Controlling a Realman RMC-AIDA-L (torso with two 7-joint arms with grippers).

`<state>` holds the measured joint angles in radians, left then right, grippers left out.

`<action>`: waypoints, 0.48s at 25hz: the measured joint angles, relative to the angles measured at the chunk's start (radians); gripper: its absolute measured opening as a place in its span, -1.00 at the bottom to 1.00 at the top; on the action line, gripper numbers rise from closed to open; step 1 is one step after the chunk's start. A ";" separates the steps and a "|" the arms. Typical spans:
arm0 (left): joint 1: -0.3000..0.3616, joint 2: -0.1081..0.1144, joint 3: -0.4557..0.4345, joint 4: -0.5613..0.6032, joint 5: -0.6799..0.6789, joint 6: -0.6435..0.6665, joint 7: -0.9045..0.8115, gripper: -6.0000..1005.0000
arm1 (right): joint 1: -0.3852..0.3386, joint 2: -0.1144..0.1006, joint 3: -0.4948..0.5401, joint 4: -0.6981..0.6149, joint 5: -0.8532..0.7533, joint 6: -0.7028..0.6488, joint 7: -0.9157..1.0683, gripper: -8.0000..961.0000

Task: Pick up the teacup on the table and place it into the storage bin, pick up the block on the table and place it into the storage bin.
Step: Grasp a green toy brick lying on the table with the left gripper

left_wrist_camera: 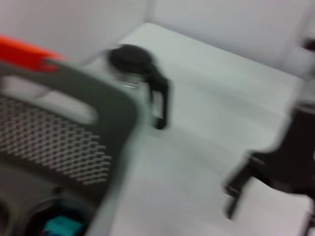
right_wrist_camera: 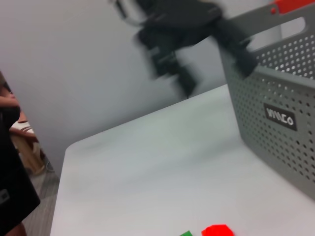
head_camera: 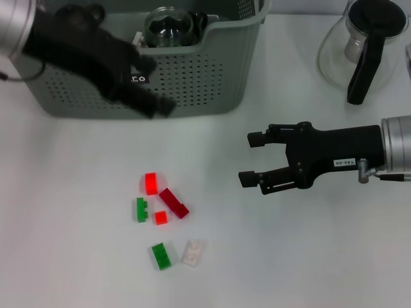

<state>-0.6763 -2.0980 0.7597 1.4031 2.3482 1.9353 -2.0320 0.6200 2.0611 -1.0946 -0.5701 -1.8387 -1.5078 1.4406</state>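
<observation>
The teacup sits in the storage bin, and the right gripper hangs wide open above the table near the blocks.

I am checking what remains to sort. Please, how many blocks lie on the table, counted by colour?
Red blocks: 3 (bright red, dark red, small red)
Green blocks: 2 ()
Clear whitish block: 1
Total: 6 blocks
</observation>
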 joint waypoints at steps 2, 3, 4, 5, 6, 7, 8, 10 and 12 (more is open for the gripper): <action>0.029 -0.035 0.002 0.064 -0.002 0.053 0.082 0.58 | -0.001 0.000 0.007 0.001 -0.001 0.000 0.008 0.96; 0.046 -0.049 0.011 0.094 -0.004 0.074 0.120 0.64 | -0.001 0.000 0.010 0.001 -0.001 0.001 0.013 0.96; 0.069 -0.060 0.030 0.120 -0.007 0.091 0.156 0.70 | -0.002 -0.001 0.013 0.001 -0.001 0.002 0.019 0.96; 0.091 -0.065 0.061 0.134 -0.009 0.095 0.178 0.76 | -0.002 -0.002 0.015 0.002 -0.001 0.002 0.022 0.96; 0.117 -0.068 0.103 0.147 -0.010 0.090 0.195 0.82 | -0.003 -0.002 0.018 0.002 -0.001 0.003 0.026 0.96; 0.142 -0.067 0.155 0.153 -0.008 0.075 0.202 0.89 | -0.004 -0.002 0.021 0.002 -0.001 0.003 0.028 0.96; 0.159 -0.067 0.191 0.152 0.001 0.057 0.204 0.89 | -0.004 -0.001 0.024 0.002 -0.002 0.005 0.029 0.96; 0.184 -0.068 0.253 0.144 0.030 0.005 0.203 0.89 | -0.005 0.002 0.029 0.002 -0.002 0.006 0.030 0.96; 0.194 -0.071 0.317 0.125 0.081 -0.062 0.191 0.90 | -0.005 0.004 0.032 0.002 -0.002 0.008 0.032 0.96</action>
<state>-0.4824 -2.1694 1.0766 1.5282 2.4290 1.8734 -1.8414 0.6146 2.0650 -1.0625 -0.5679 -1.8407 -1.5001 1.4729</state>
